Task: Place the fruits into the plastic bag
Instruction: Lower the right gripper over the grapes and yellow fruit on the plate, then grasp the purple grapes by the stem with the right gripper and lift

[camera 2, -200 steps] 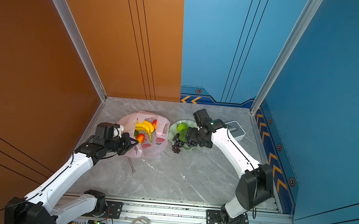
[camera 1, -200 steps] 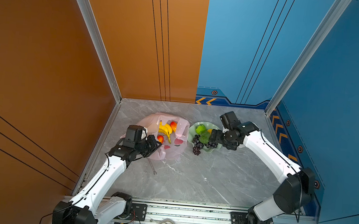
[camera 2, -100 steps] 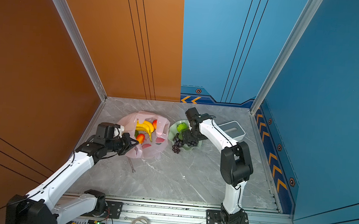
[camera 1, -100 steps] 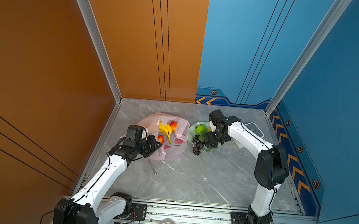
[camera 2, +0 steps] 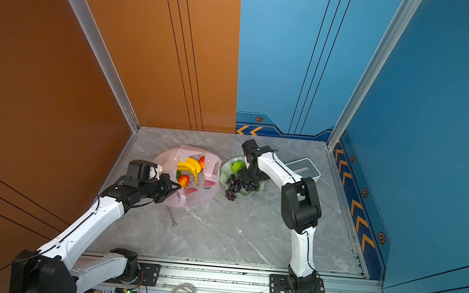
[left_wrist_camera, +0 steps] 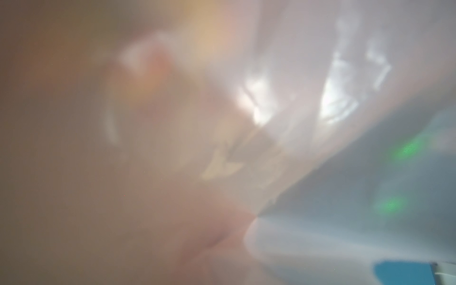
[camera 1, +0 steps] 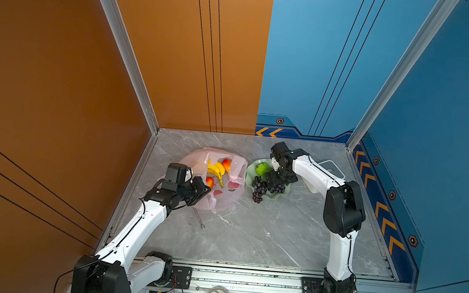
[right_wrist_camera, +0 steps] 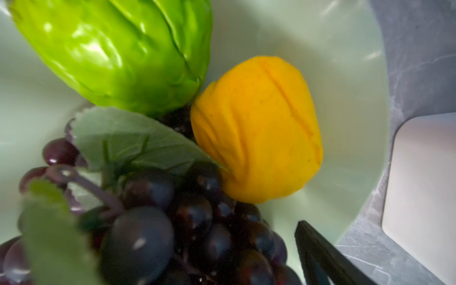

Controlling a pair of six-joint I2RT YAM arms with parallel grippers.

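Grey marble tabletop (camera 1: 248, 235) carries my work. My left gripper (camera 1: 205, 190) is pressed shut, apparently pinching the near rim of the thin, crinkly pale-pink plastic bag (camera 1: 194, 161), which holds a yellow banana bunch (camera 1: 217, 169) and red-orange mangoes (camera 1: 227, 164). My right gripper (camera 1: 271, 180) hangs spread above dark purple grapes (camera 1: 259, 187) in the pale green scalloped dish (camera 1: 279, 197), beside a wrinkled yellow-orange fruit (right_wrist_camera: 256, 128).

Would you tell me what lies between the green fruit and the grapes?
A grey-green leaf separates green fruit and grapes, in the right wrist view.
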